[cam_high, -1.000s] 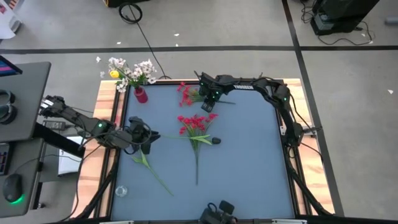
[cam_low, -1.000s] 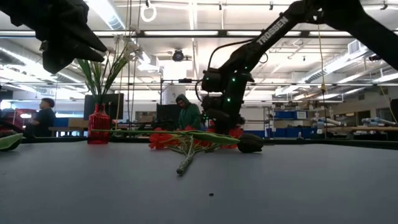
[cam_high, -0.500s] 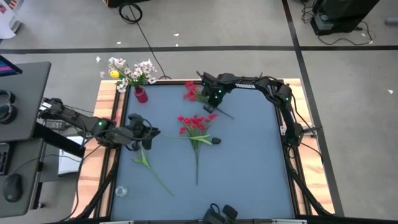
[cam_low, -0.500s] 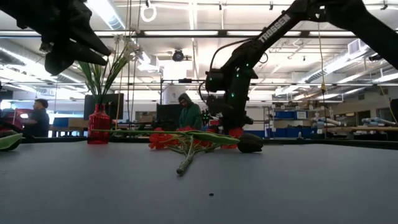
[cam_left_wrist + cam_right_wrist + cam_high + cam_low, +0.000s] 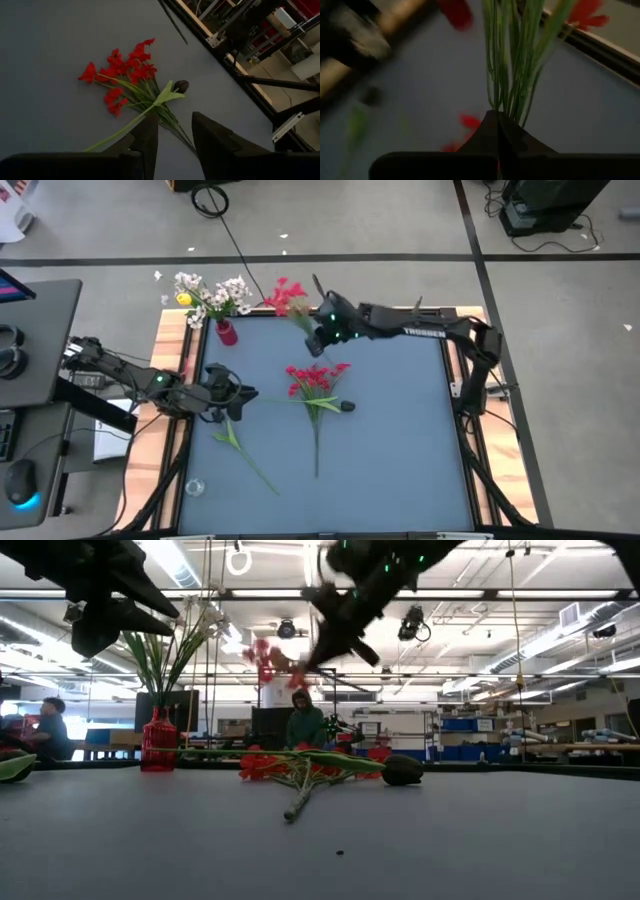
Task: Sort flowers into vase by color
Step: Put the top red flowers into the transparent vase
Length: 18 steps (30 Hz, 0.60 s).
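Note:
My right gripper (image 5: 314, 332) hangs high over the table's far side, shut on a red flower sprig (image 5: 286, 295) whose blossoms (image 5: 264, 654) point toward the red vase (image 5: 227, 332). That vase holds white and yellow flowers (image 5: 212, 293). A bunch of red flowers (image 5: 314, 379) lies flat mid-table. A green sprig (image 5: 245, 450) lies on the table by the left edge. My left gripper (image 5: 236, 396) hovers open above that sprig's upper end, with nothing between its fingers (image 5: 148, 140). My right gripper pinches the sprig's bundle of thin green stems (image 5: 506, 97) between its two shut fingertips. The fingers slant down from the table's right. The sprig is lifted clear of the table and sticks out beyond the fingers, blossoms leading toward the far left.
A dark bud (image 5: 347, 407) lies beside the red bunch. A small clear object (image 5: 195, 487) sits at the table's near left corner. Wooden rails (image 5: 168, 395) frame the grey table top. People (image 5: 302, 720) show in the room behind.
My right gripper has taken hold of the red sprig that lay at the table's far side. It has lifted the sprig clear, swinging up and toward the vase at the far left while rolling its wrist. The left gripper has kept still.

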Each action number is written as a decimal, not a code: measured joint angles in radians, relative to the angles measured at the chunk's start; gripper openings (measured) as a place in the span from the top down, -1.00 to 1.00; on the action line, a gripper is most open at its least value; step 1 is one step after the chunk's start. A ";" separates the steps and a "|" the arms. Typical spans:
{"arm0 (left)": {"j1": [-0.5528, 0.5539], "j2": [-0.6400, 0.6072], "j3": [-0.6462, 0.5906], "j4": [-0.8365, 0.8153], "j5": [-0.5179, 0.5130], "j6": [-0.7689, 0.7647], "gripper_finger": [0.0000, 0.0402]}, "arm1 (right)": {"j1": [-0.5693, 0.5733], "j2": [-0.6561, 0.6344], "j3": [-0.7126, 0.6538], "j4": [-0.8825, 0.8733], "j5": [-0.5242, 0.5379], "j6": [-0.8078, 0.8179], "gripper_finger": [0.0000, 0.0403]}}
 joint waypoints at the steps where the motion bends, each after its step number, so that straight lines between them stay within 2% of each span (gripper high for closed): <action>1: -0.003 -0.001 0.000 0.008 0.000 0.007 0.33 | 0.030 -0.013 -0.020 0.053 0.030 0.038 0.99; 7: -0.012 -0.022 0.000 0.032 -0.004 0.073 0.03 | 0.203 -0.061 -0.159 0.372 0.205 0.190 1.00; 13: -0.009 -0.016 0.000 0.189 0.015 0.239 -0.28 | 0.365 -0.056 -0.228 0.536 0.327 0.154 1.00; 18: -0.009 -0.016 0.000 0.330 0.037 0.369 -0.35 | 0.435 -0.055 -0.246 0.598 0.361 0.051 1.00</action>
